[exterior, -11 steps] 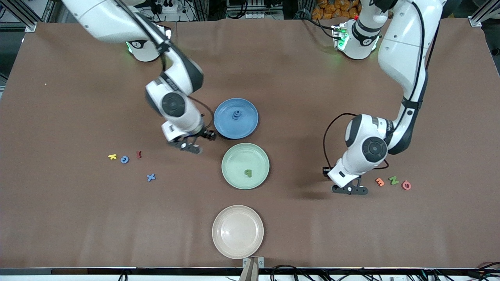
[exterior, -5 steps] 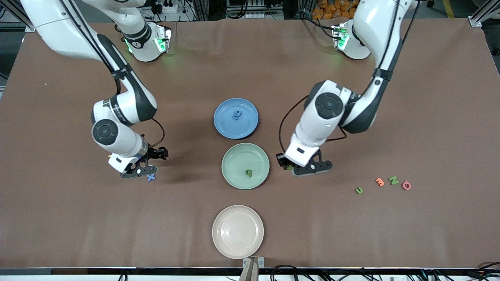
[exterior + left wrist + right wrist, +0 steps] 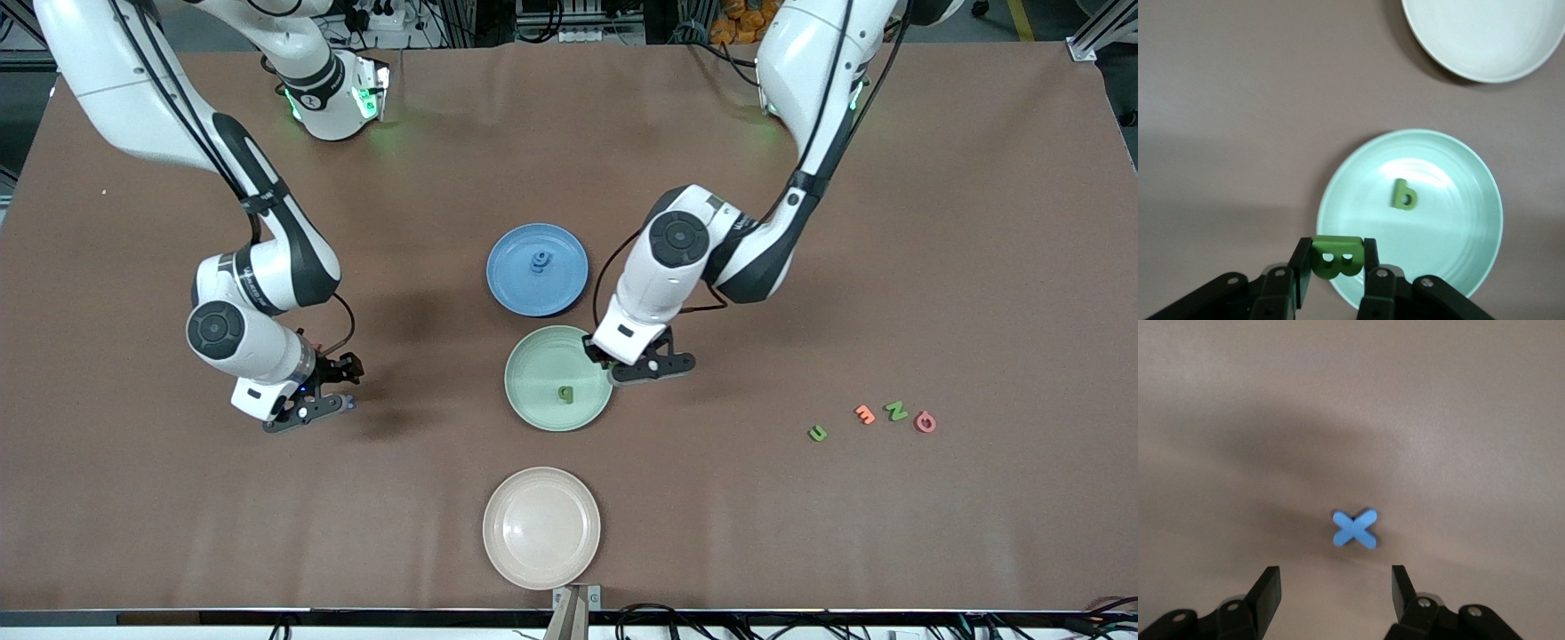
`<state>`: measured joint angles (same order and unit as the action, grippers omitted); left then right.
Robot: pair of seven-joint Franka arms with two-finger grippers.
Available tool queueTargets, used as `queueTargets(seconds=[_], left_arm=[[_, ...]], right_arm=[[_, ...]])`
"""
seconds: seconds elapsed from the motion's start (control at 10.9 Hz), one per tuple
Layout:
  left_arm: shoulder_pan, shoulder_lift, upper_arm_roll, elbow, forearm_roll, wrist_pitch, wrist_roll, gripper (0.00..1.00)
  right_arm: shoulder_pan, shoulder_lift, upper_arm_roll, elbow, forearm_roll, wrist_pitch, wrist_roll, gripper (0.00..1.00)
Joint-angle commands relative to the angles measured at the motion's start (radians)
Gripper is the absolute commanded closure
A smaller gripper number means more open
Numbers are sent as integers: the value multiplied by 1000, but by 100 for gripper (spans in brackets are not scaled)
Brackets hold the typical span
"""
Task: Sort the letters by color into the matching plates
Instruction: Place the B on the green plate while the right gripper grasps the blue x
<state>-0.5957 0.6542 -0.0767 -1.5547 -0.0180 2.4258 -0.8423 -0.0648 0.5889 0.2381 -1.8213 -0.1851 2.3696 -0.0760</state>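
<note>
Green letter B (image 3: 1335,256) is hanging pinched in my left pincer (image 3: 1335,267) over the pale green plate's (image 3: 533,404) rim, while my right pincer (image 3: 1336,590) is hovering spread over the blue X (image 3: 1355,529).

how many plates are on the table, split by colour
blue plate: 1
pale green plate: 1
cream plate: 1
total: 3

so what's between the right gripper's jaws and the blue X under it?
Nothing: the right wrist view shows only bare table between the open right gripper and the blue X, which lies flat just ahead of the jaws.
</note>
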Motion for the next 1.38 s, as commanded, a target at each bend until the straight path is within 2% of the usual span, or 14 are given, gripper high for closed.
queueTargets(seconds=[0.0,0.28,0.46,0.55,0.73,0.92,1.01,1.19,1.28], left_arm=[[-55,62,6,50,4,57,-38,100],[-101,122,17,99,10,169,-102,100],[-95,111,21,94,35,171,-97,7],[-89,99,46,90,79,164,-96,0],[-85,91,96,90,105,70,-52,0],[9,81,112,88,107,-34,84,0],[69,81,110,90,96,-89,163,0],[170,84,112,90,92,-125,174,0],[203,88,115,88,90,-125,137,0]], right_arm=[[-10,86,-5,68,-5,62,-59,28],[-7,115,-19,99,1,63,-42,32],[-3,121,-19,99,0,63,-4,33],[-1,124,-20,99,0,65,-4,34],[5,135,-20,97,1,68,-2,35],[7,138,-20,97,1,76,2,43],[7,141,-20,97,1,76,4,53],[7,141,-20,97,1,74,4,94],[7,138,-20,99,6,73,4,100]])
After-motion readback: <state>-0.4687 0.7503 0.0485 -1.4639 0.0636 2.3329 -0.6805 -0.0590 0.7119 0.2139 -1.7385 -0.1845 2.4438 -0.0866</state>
